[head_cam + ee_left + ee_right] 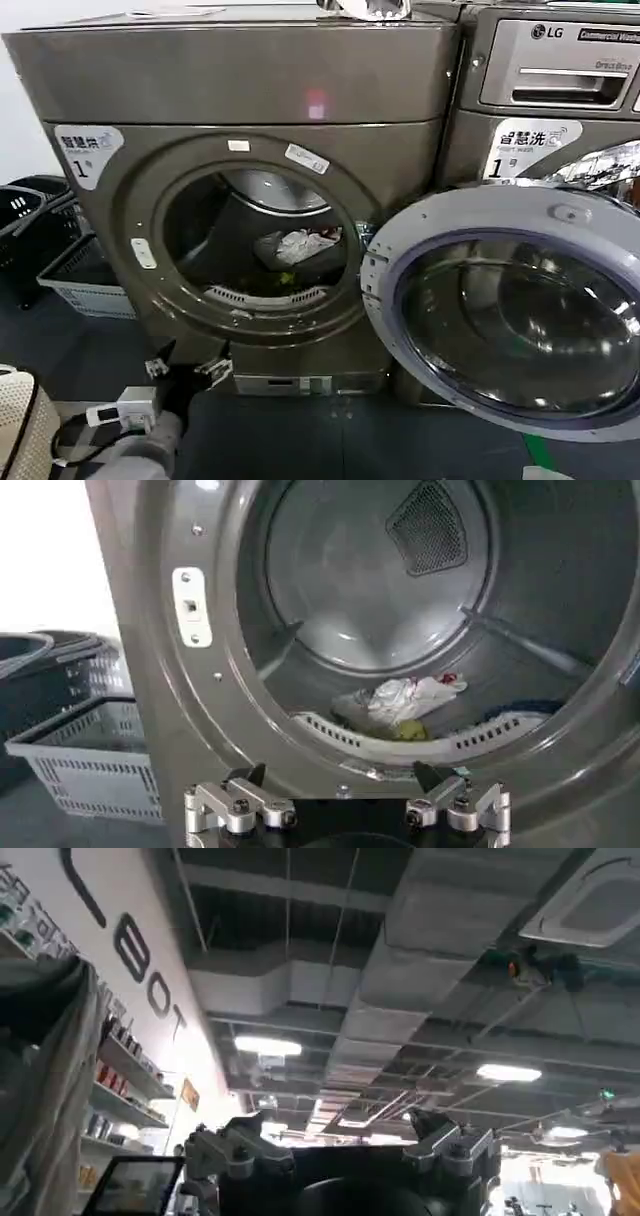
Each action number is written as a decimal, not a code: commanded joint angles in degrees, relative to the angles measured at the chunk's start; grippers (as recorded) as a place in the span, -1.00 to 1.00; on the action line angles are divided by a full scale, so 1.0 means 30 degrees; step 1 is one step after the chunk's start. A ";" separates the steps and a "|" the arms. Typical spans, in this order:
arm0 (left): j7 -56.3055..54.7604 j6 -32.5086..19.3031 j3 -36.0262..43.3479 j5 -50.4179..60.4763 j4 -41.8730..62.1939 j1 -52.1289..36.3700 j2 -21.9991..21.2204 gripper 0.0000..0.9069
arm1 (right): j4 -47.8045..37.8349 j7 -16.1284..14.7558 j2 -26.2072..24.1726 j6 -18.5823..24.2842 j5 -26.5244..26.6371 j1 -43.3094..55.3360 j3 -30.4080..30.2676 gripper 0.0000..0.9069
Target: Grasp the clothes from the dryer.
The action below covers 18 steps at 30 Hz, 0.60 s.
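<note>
Two small fabric pieces are lying together low in the drum of the dryer (240, 190): a white-grey cloth with red marks (410, 697) and, touching its underside, a yellow-green piece (408, 729), both just behind the perforated lip at the porthole's bottom edge. The porthole door (515, 310) is hanging wide open to the right.

The left gripper (189, 370) is hovering below and in front of the porthole with its fingers spread apart and nothing between them. To do the reach well, it probably needs to rise over the lip, travel in toward the right of the drum floor, and come down on the white-grey bundle's bunched middle so the soft cloth gathers between the fingers instead of sliding off.

The right gripper (340, 1148) is pointing up at the ceiling, fingers apart and empty.

A white sticker (85, 150) on the dryer is showing the numeral 1 under Chinese characters. The neighbouring machine (550, 90) is carrying an LG logo and a similar sticker.
</note>
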 commanded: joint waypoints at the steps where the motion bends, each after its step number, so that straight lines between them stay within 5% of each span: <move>1: -0.0027 0.0936 0.0026 0.0002 -0.0001 -0.0006 0.0001 1.00 | 0.0006 0.0014 0.0012 -0.0001 0.0004 0.0006 -0.0014 1.00; 18: -0.0002 0.0936 0.0053 0.0023 0.0069 0.0025 -0.0010 1.00 | 0.0066 0.0031 0.0201 0.0029 -0.0011 -0.0046 0.0020 1.00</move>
